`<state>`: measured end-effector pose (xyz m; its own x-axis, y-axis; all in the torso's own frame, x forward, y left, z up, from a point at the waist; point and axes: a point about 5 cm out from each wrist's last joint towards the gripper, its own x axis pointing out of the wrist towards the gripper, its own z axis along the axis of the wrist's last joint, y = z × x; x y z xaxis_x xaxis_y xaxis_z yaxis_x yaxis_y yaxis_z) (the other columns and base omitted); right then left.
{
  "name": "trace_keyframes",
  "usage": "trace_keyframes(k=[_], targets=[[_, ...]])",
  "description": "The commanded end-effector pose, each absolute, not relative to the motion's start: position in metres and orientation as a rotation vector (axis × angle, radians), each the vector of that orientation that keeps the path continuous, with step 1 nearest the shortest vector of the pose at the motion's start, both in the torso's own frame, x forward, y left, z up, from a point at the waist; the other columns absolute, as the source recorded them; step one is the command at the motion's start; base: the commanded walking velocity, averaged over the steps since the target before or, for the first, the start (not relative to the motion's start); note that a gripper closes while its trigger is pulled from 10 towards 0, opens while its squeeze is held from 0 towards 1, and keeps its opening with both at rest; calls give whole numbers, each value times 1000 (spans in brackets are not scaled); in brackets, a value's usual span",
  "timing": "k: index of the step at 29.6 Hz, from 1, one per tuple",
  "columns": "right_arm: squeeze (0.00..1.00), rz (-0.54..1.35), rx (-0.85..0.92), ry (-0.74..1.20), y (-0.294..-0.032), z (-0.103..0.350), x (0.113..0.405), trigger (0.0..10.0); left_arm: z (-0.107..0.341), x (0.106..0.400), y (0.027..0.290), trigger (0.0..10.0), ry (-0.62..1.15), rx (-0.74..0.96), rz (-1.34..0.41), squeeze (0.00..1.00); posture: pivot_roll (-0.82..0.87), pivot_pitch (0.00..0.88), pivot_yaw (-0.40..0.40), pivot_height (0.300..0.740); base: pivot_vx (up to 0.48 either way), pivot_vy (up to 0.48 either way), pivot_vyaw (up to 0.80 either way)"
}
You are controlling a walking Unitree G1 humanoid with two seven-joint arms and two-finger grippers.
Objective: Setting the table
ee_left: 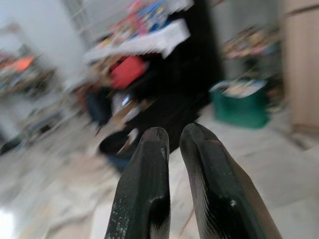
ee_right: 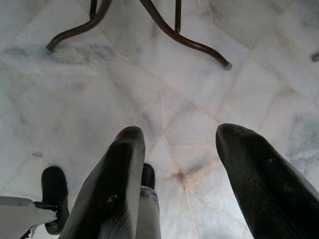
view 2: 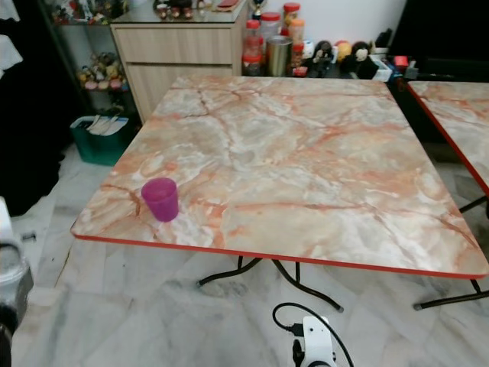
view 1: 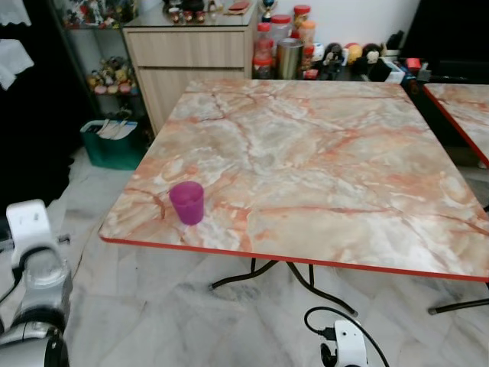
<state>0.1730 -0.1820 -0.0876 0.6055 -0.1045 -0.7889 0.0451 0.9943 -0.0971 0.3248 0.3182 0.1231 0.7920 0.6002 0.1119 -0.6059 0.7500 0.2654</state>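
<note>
A small purple cup [view 1: 187, 202] stands upright near the front left corner of the orange marbled table [view 1: 321, 153], close to its red edge. My left arm [view 1: 34, 283] is beside the table's left corner, with its gripper above the tabletop's height. In the left wrist view my left gripper [ee_left: 172, 137] is shut with nothing between its fingers, pointing at a blurred room. My right gripper [ee_right: 174, 144] is open over the marble floor, in front of the table's legs. The right arm's white wrist [view 1: 348, 344] shows at the bottom of the head view.
A wooden cabinet [view 1: 191, 57] stands behind the table's far left corner, with jars and bottles [view 1: 286, 46] beside it. A green bin [view 1: 114, 141] sits on the floor at the left. A second marbled table [view 1: 466, 115] is at the right. Black curved table legs [ee_right: 149, 25] spread underneath.
</note>
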Motion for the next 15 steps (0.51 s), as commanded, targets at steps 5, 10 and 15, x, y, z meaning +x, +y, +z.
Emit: trace_keyframes(k=[5,10,15], targets=[[0,-107,-61,923,-183,-88,171,10000,158,359,274,10000,-164,275,395,0,37,0,33,736,0,0,0],[0,-110,-62,924,-184,-88,171,10000,167,377,240,10000,-139,135,165,0,41,0,30,736,0,0,0],[0,-115,-59,920,-184,-88,173,10000,176,387,231,10000,-102,0,91,1000,40,0,34,736,0,0,0]])
